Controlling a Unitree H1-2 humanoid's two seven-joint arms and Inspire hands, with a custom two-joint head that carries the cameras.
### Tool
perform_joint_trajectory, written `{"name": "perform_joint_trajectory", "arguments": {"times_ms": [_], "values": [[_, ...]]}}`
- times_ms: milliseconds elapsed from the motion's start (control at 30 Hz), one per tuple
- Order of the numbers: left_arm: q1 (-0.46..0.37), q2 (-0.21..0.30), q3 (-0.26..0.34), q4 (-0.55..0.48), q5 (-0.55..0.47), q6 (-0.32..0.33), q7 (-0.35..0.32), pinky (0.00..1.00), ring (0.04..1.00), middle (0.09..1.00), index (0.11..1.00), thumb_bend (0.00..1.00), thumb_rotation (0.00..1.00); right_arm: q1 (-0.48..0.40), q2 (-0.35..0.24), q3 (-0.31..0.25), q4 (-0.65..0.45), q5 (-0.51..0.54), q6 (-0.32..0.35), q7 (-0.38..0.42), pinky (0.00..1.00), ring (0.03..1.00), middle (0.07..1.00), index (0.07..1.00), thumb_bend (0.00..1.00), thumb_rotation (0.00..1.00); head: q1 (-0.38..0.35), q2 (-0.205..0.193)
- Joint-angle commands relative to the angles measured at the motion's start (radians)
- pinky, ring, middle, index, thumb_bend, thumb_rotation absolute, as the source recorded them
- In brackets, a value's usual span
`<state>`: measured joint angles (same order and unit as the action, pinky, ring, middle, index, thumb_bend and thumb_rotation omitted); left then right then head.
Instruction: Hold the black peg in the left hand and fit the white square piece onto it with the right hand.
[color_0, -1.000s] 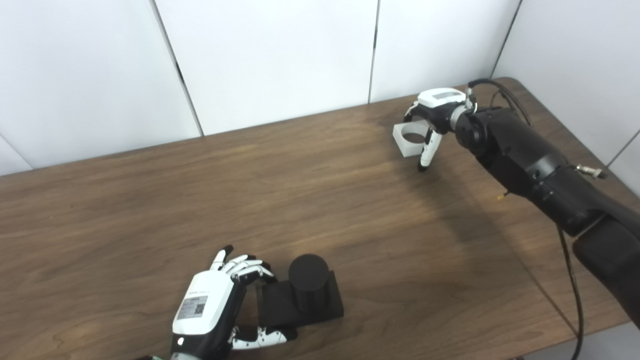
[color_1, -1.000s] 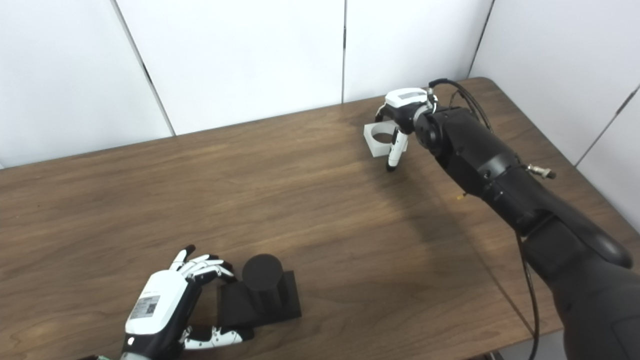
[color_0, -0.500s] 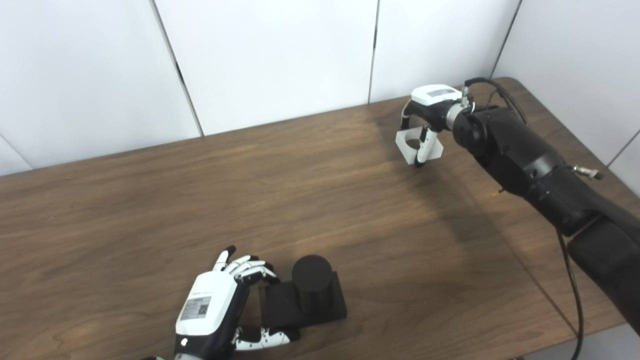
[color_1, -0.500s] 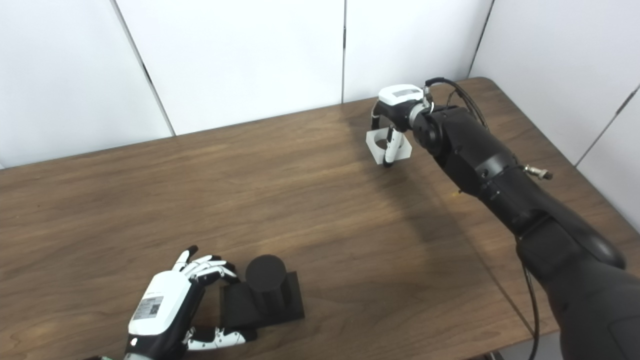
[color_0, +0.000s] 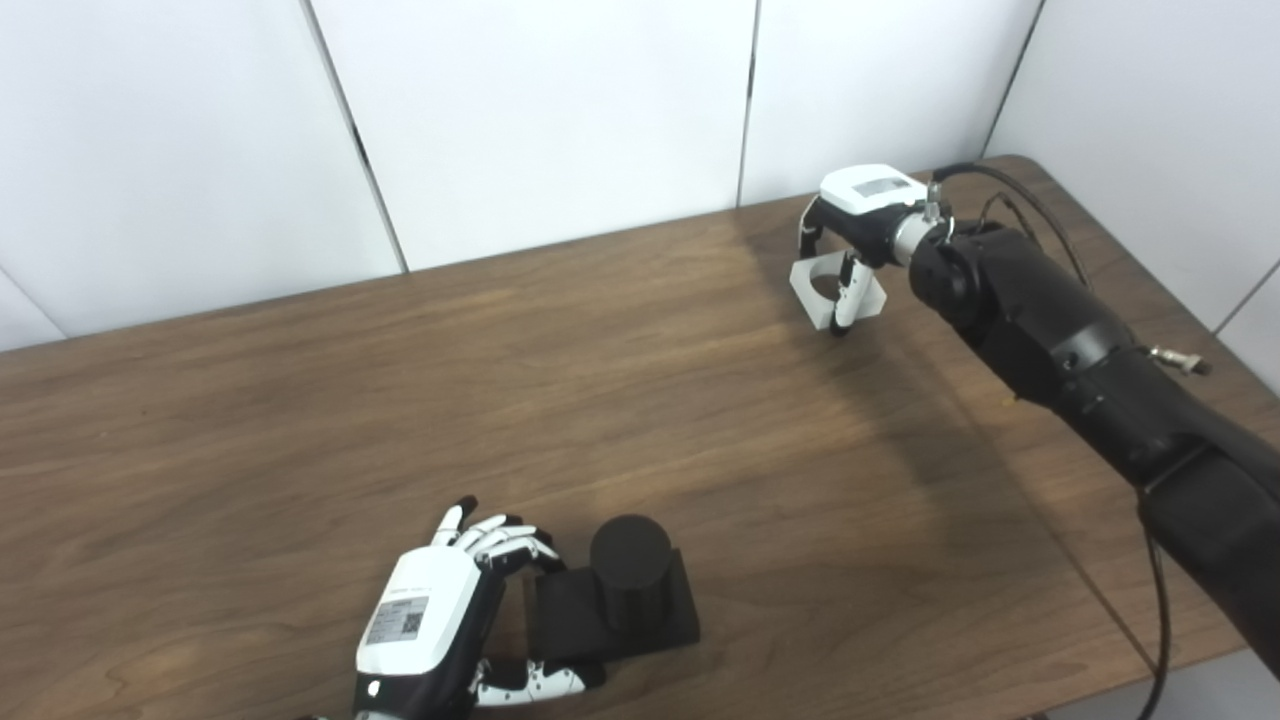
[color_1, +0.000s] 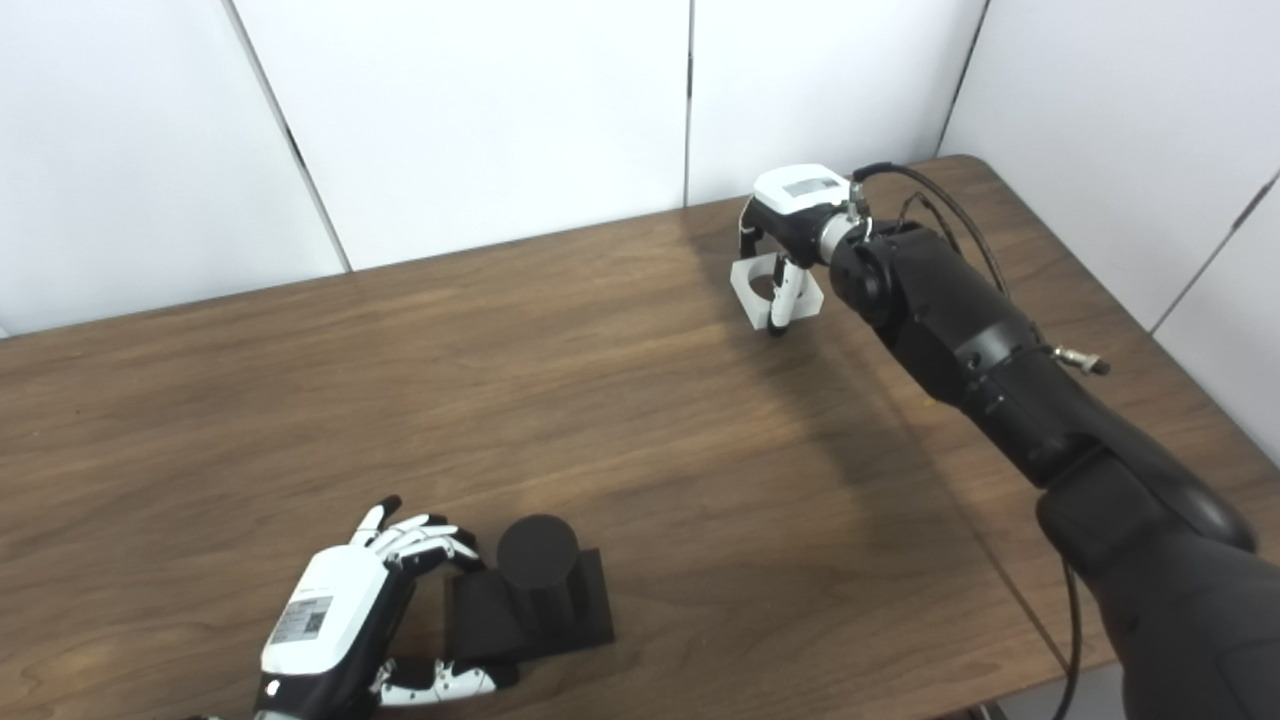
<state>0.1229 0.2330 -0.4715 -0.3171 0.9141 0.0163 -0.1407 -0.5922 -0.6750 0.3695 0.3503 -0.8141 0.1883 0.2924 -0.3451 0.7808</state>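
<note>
1. Black cylindrical peg on its square black base: it stands upright at the near edge of the brown wooden worktop, not yet lifted.
2. My left hand cups the base's left side, fingers curled at the far corner and thumb along the near edge. I cannot tell whether the grip is firm.
3. My right hand is closed on the white square plastic piece with a round hole, at the far right of the worktop. The piece looks tilted and still resting on the surface.
4. Done, in my judgement: the white piece is secured.
5. Left: secure the peg, carry the white piece across (the two are well apart), align hole over peg, and press on.
</note>
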Motion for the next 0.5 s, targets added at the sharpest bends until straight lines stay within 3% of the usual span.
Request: {"name": "perform_joint_trajectory", "arguments": {"times_ms": [0,167,467], "values": [[0.0,-0.004,-0.007,-0.01,0.018,-0.005,-0.024,1.0,0.859,0.766,0.486,0.52,0.05,-0.016,-0.017,-0.014,-0.004,-0.005,-0.017,-0.02,0.87,0.877,0.768,0.486,0.52,0.12,0.002,0.002],[-0.005,-0.011,-0.013,-0.004,0.02,0.0,-0.027,1.0,0.863,0.77,0.487,0.52,0.05,-0.015,-0.041,-0.016,-0.055,0.002,-0.049,-0.003,0.87,0.884,0.77,0.485,0.52,0.12,0.012,0.004],[-0.019,-0.021,-0.025,0.014,0.053,0.007,-0.035,1.0,0.866,0.777,0.487,0.51,0.05,-0.004,-0.101,-0.041,-0.447,0.009,-0.037,0.252,0.88,0.879,0.779,0.485,0.52,0.13,0.032,0.006]]}}
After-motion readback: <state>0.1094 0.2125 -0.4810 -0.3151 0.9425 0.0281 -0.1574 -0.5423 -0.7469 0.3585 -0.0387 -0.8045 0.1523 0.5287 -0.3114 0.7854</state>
